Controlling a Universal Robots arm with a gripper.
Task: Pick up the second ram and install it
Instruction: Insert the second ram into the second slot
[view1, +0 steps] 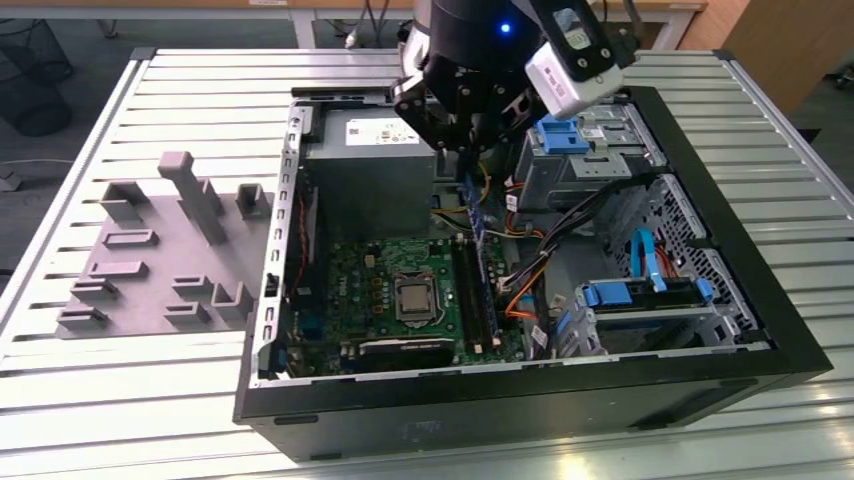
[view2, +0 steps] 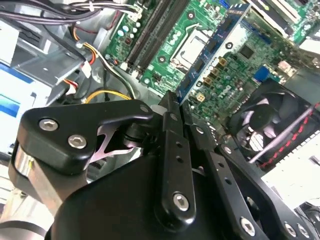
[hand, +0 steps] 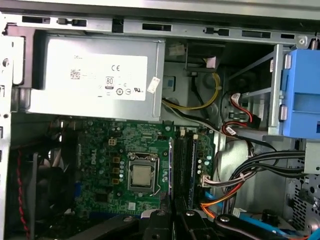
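Figure: gripper (view1: 461, 150) above the open computer case (view1: 747, 330), carrying the second ram (view1: 474, 225). In the exterior view the memory stick hangs edge-down from the jaws, a thin blue-green strip running from the fingertips toward the motherboard (view1: 400, 300) and its memory slots (view1: 463, 285). In the second wrist view the same stick (view2: 212, 45) projects straight out from between the black fingers (view2: 172, 130), its blue face and pale edge seen against the green board.

Jaws: pressed together on the stick's upper end, pinching its two flat faces. The lower part of the stick is free. Whether its lower edge already touches a slot cannot be told.

Handling, as a judgement: the module is light and stiff but thin, so it should tolerate a firm pinch across the flat faces and poorly tolerate twisting or side load. The chips and contact edge are the fragile parts. The sensible hold is on the faces near the top edge, as shown, leaving the contact edge clear. The smooth faces could slip if the grip is loose.

Surroundings: the CPU socket (hand: 141, 175) lies beside the slots; the grey power supply (hand: 95, 75) sits beyond the jaws, the case fan (view2: 265, 120) to one side, and a grey parts fixture (view1: 160, 250) stands on the counter (view1: 80, 400) outside the case.
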